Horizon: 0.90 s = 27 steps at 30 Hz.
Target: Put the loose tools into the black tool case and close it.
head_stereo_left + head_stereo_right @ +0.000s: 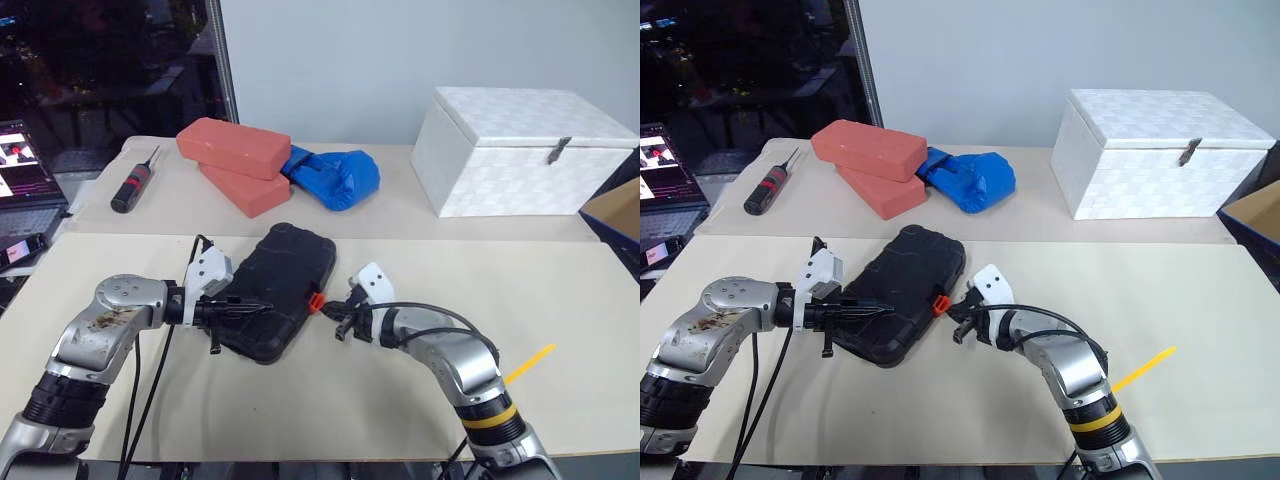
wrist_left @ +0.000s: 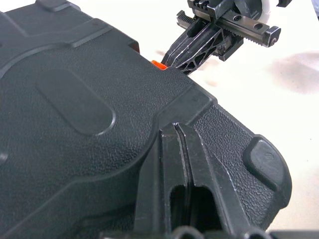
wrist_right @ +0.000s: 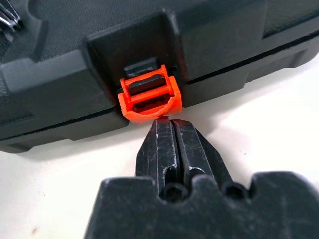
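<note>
Your textured black plastic tool case (image 1: 278,290) lies closed at table centre. The left gripper (image 1: 250,307), fingers together and empty, presses its lid; the right gripper (image 3: 172,134) (also pinched, empty) nudges the small orange latch (image 3: 149,99) at the case's 3 o'clock. Latching remains.

The closed black tool case (image 1: 278,292) lies mid-desk (image 1: 560,300) with the left gripper (image 1: 262,307) over its near end and the right gripper (image 3: 169,130) at its orange latch (image 3: 149,97), so both flanks are taken. To the right the desk lies open up to a yellow strip (image 1: 529,363). Behind stand red blocks (image 1: 235,160), a blue glove (image 1: 335,178) and a white box (image 1: 520,150).
</note>
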Available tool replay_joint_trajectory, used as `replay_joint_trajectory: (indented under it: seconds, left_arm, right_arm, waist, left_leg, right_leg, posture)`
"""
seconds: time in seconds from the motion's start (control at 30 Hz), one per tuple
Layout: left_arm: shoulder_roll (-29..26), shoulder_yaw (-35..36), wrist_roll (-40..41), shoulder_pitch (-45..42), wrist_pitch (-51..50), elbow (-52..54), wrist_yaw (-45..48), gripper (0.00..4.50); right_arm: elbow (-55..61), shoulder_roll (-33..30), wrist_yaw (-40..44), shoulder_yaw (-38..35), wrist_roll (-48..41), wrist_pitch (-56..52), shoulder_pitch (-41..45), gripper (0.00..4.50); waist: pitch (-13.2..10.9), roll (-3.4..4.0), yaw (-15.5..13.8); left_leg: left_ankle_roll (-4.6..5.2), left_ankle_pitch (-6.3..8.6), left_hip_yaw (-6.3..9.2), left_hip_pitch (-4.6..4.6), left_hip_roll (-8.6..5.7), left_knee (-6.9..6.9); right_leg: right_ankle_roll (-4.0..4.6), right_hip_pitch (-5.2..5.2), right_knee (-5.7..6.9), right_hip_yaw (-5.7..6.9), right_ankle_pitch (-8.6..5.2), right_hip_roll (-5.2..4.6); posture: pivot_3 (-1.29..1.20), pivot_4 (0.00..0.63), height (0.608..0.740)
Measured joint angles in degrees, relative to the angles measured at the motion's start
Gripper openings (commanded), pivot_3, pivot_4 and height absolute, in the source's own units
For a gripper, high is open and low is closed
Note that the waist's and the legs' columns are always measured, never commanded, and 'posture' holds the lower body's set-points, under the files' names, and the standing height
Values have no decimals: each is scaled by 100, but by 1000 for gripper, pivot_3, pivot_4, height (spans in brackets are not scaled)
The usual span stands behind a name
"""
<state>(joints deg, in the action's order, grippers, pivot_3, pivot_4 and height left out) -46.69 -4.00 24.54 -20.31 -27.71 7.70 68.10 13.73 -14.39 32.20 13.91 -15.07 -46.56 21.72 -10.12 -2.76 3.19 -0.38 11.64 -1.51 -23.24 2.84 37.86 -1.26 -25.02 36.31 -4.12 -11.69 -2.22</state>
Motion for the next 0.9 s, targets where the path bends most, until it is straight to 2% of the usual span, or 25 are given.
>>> replay_joint_trajectory:
  seconds: [0.17, 0.37, 0.67, 0.9]
  left_arm:
    - [34, -20, -11, -1, 8, -17, 1, 0]
    - [114, -103, -50, -44, 19, -68, -27, 0]
    - [144, -141, -84, -81, 27, -95, -59, 0]
    - [164, -139, -86, -97, 26, -149, -122, 0]
  right_arm:
    - [209, 22, 24, -151, -55, 16, -2, 66]
    - [207, -286, 40, 117, 37, 5, -118, 66]
    - [-97, 17, -16, 193, 34, 32, -241, 66]
    - [-749, 513, -13, 213, 53, 570, -107, 66]
  waist:
    - [1, 2, 49]
    - [18, 20, 42]
    - [23, 27, 24]
    - [24, 26, 46]
  left_leg:
    - [0, 0, 0, 0, 0, -1]
    - [0, 0, 0, 8, 0, -4]
    - [0, 0, 1, 8, -1, -4]
    - [-1, 1, 1, 13, 0, -4]
  right_leg:
    - [-1, 0, -1, 0, 0, 0]
    - [3, 13, -14, 1, -3, -2]
    - [2, 14, -15, 1, -3, -3]
    - [2, 17, -16, 1, -2, -3]
  posture:
    - [0, 150, 740]
    - [0, 150, 740]
    - [0, 150, 740]
    - [0, 150, 740]
